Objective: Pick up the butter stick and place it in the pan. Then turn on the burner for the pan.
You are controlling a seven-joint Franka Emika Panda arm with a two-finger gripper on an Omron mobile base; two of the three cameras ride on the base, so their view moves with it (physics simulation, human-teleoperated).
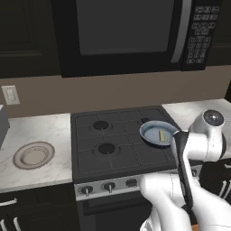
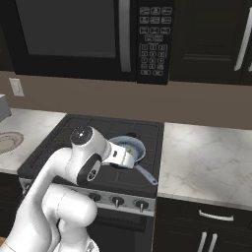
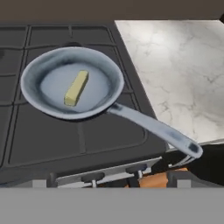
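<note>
The butter stick already lies flat inside the pan, which sits on the stove's front right burner. You cannot tell whether the hand is spread or pressed together; its fingertips are not visible.

What remains is the burner knob, and that is likely where you slip. Several knobs sit close together along the front panel, so you could turn one for another burner. The pan's long handle juts toward the panel and the bench; reaching low, your arm could knock it and shift the pan.
</note>
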